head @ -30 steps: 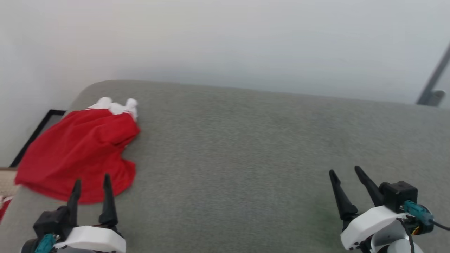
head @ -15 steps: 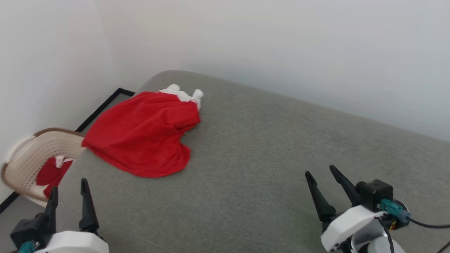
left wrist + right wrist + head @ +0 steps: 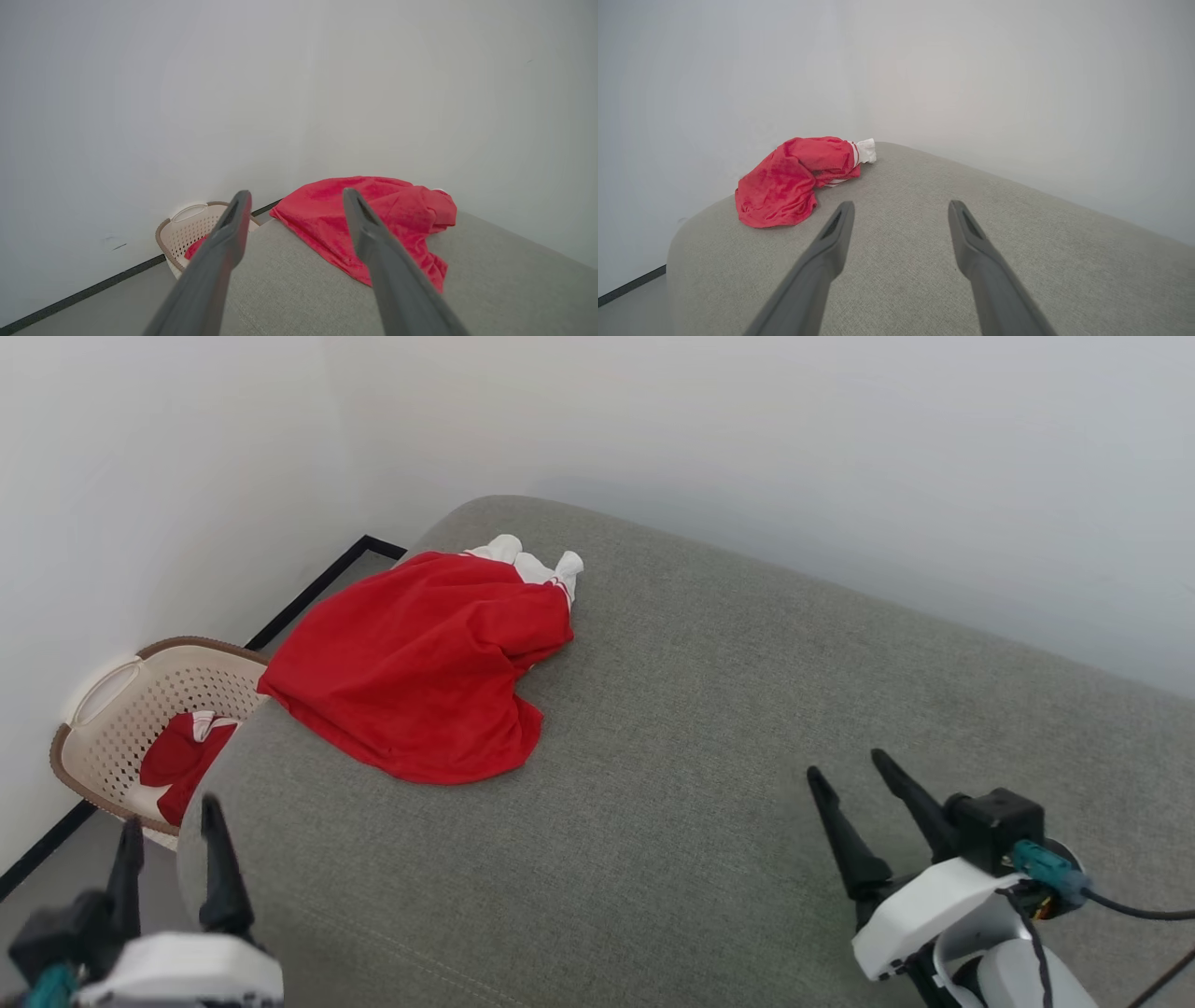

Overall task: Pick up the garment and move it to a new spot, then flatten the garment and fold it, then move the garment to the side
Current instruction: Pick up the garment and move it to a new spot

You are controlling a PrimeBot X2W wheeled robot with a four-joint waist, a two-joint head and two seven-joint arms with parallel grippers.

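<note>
The garment (image 3: 420, 677) lies crumpled in a heap at the far left corner of a big grey cushion (image 3: 709, 728), close to where two pale walls meet. Its long axis runs slantwise, from the cushion's left edge off toward the far right. The broad red part sits at the near left end, and the bunched white sleeve ends with their striped trim point away to the far end. The left border of the cloth reaches the cushion's rounded edge, just above a pale basket (image 3: 98, 705) standing on the floor beside it, which has another red cloth (image 3: 182, 761) in it. The left gripper (image 3: 170, 810) hangs at the near left corner of the cushion, its two dark fingers spread apart with nothing between them. The garment is ahead of it, farther off and a little to the right, not touching. The right gripper (image 3: 847, 764) is over the near right part of the cushion, likewise spread wide and empty, with the garment well apart from it to the far left.
</note>
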